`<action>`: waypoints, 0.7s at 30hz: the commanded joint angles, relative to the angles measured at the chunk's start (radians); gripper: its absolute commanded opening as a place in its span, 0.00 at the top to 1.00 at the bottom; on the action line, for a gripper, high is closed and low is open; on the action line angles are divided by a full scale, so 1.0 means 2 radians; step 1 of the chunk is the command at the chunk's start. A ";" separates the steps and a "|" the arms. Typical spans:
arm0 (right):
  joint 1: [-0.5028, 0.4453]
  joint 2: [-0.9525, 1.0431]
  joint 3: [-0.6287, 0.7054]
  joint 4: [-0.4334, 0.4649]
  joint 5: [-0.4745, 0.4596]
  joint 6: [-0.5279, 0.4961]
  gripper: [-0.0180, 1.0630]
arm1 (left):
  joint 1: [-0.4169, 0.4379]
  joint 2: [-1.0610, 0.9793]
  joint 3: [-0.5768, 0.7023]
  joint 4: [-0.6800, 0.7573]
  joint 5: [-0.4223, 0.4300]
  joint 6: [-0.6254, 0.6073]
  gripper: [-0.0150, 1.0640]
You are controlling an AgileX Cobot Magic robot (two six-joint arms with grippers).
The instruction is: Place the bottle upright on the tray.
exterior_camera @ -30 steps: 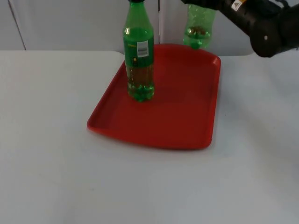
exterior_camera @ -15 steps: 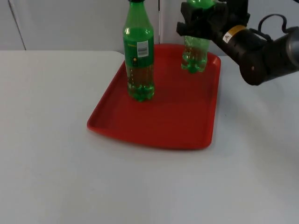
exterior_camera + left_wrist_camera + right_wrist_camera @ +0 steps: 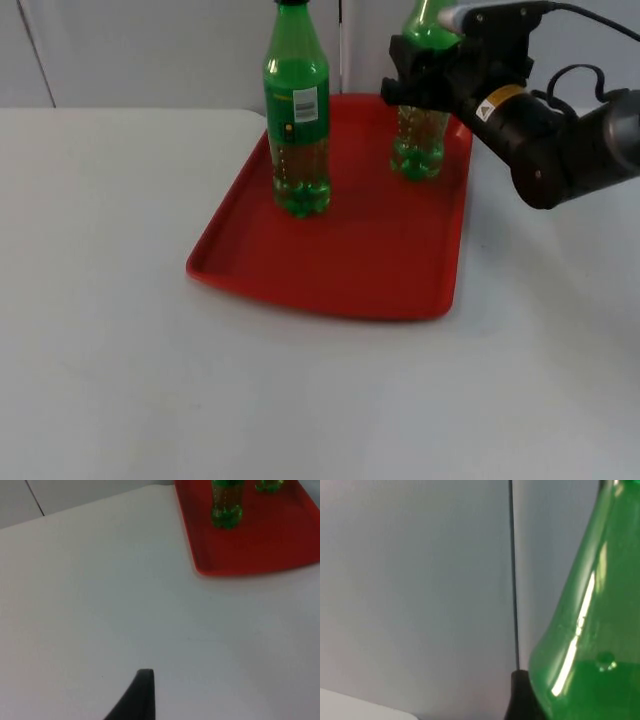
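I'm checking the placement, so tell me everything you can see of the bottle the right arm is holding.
The held bottle is clear green plastic with a lobed base and a narrowing shoulder. It stands upright near the far right corner of the red tray, its base at or just above the tray floor; contact is unclear. The right end effector grips its upper body. It stands apart from the labelled bottle.
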 commanded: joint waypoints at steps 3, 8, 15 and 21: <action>0.000 -0.004 -0.006 -0.002 0.000 0.001 0.98 | 0.001 -0.001 0.003 -0.004 -0.002 0.000 0.01; 0.000 -0.004 -0.006 -0.002 0.007 0.001 0.98 | 0.001 -0.001 0.003 -0.004 -0.002 0.000 0.01; 0.000 -0.004 -0.006 -0.006 0.025 -0.001 0.98 | 0.001 -0.001 0.003 -0.004 -0.003 0.000 0.01; 0.000 -0.004 -0.006 -0.029 0.034 -0.001 0.95 | 0.001 -0.001 0.003 -0.004 -0.003 0.000 0.01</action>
